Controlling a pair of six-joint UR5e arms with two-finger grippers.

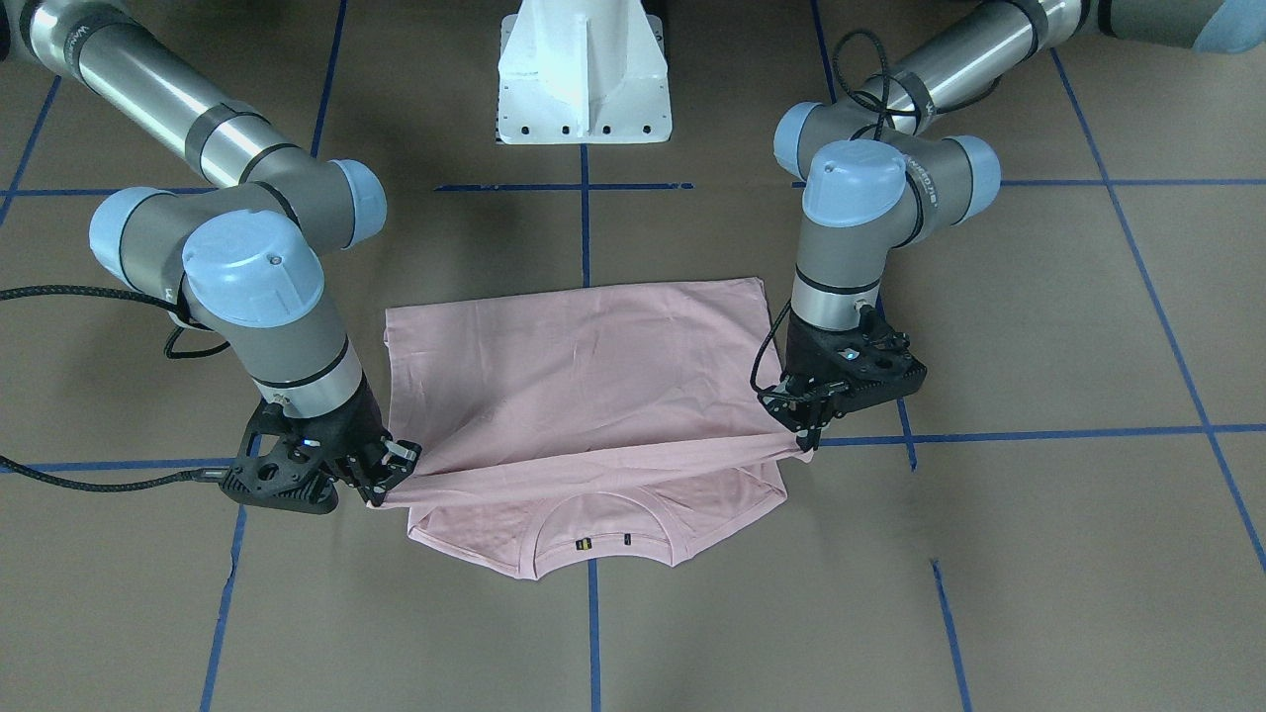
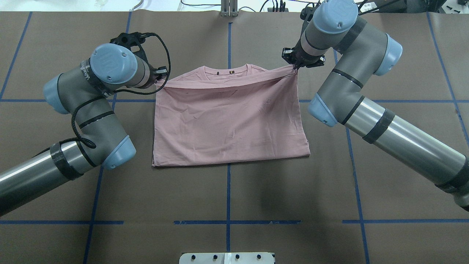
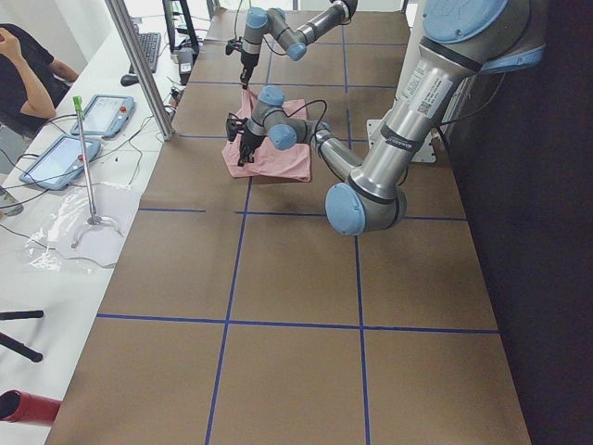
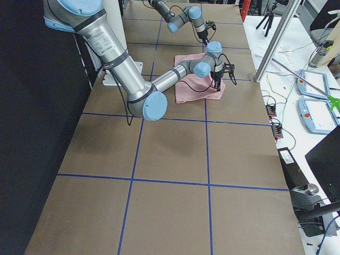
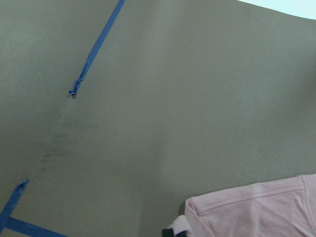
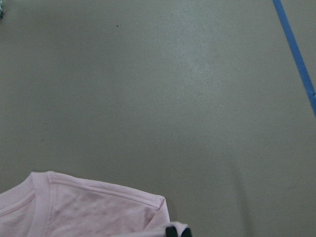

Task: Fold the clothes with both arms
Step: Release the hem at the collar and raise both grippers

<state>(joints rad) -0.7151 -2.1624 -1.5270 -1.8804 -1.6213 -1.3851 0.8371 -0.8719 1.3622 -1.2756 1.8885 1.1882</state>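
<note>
The clothes are one pale pink T-shirt (image 1: 584, 376) lying flat on the brown table, plain side up, its ribbed collar (image 1: 603, 534) on the side away from the robot. A doubled-over edge is stretched taut between the two arms, just short of the collar (image 2: 229, 69). My left gripper (image 2: 160, 76) is shut on one end of that edge and my right gripper (image 2: 295, 66) on the other. From across the table, the left gripper (image 1: 803, 433) and right gripper (image 1: 391, 480) pinch pink cloth low over the table. Each wrist view shows a shirt corner (image 5: 256, 210) (image 6: 84, 207) beneath it.
The white pedestal base (image 1: 584, 74) stands at the robot's side of the brown table, which is crossed by blue tape lines (image 2: 228, 183). A side bench holds control tablets (image 3: 56, 158), cables and a seated person (image 3: 23, 65). More tablets (image 4: 319, 114) lie on the opposite bench.
</note>
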